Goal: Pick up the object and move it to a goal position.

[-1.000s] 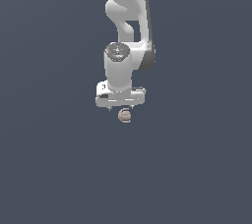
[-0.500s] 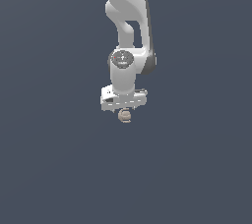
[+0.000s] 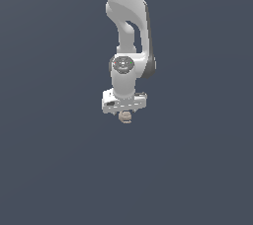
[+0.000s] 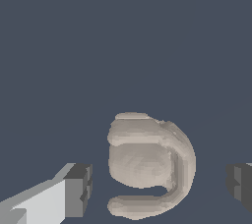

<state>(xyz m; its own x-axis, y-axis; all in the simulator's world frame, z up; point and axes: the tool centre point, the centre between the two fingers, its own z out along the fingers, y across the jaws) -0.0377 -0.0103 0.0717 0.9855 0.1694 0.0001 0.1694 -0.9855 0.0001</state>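
The object [image 3: 126,116] is a small tan-beige roundish thing with a darker curved groove, lying on the dark grey floor. My white gripper [image 3: 125,112] hangs straight over it, its hand just above the object. In the wrist view the object [image 4: 147,169] lies between the two dark finger pads [image 4: 78,188]. The gripper [image 4: 158,186] is open, with a gap on each side of the object, wider on one side. The fingers do not touch it.
The white arm [image 3: 129,31] rises straight up out of the exterior view's top. Plain dark grey floor [image 3: 197,169] lies all around. No other object or goal marker shows.
The arm has come down a little and the wrist has turned slightly, bringing the hand closer over the object. The object has not moved.
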